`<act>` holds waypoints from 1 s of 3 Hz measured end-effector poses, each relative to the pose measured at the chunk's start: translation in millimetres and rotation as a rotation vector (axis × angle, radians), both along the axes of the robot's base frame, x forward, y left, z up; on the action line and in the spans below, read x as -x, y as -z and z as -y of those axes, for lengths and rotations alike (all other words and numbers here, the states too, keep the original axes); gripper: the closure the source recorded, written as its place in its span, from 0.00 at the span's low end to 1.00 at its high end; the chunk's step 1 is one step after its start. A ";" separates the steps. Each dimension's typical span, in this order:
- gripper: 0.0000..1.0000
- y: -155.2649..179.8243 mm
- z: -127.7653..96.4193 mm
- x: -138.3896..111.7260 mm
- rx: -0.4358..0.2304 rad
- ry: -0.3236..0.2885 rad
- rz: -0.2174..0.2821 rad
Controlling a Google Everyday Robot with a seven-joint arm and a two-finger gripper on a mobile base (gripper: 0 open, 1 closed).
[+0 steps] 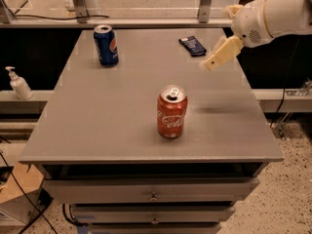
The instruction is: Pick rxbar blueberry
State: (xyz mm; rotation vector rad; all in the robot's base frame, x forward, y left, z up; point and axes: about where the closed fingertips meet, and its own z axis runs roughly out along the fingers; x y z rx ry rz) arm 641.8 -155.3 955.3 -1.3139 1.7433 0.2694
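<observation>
Hovering over the far right part of the grey table (pixel 97 111), the gripper (pixel 214 61) points down and to the left at the end of the white arm (pixel 273 16), which enters from the upper right of the camera view. It is wide open; it holds nothing.

The rxbar blueberry (pixel 192 45) lies flat on the table top just up and left of the gripper, near the far edge and set at a slant. It appears apart from the gripper, with a strip of bare table showing between them.

A red Coca-Cola can (pixel 171 112) stands upright near the middle of the table, well apart from the bar and nearer the front. A blue Pepsi can (pixel 106 45) stands upright at the far left, well apart from both. Neither can stands between the gripper and the bar.

Bare table surface lies on all sides of the bar. The right edge of the table runs close below the arm.

Drawers (pixel 153 191) sit under the table top, and a white pump bottle (pixel 19 84) stands on a ledge off the table's left side.
</observation>
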 end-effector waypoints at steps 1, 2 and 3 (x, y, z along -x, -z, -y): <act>0.00 15.5 -2.3 -23.7 -0.048 0.013 -0.010; 0.00 15.5 -2.4 -23.7 -0.048 0.013 -0.010; 0.00 18.3 -3.3 -38.4 -0.128 0.035 0.001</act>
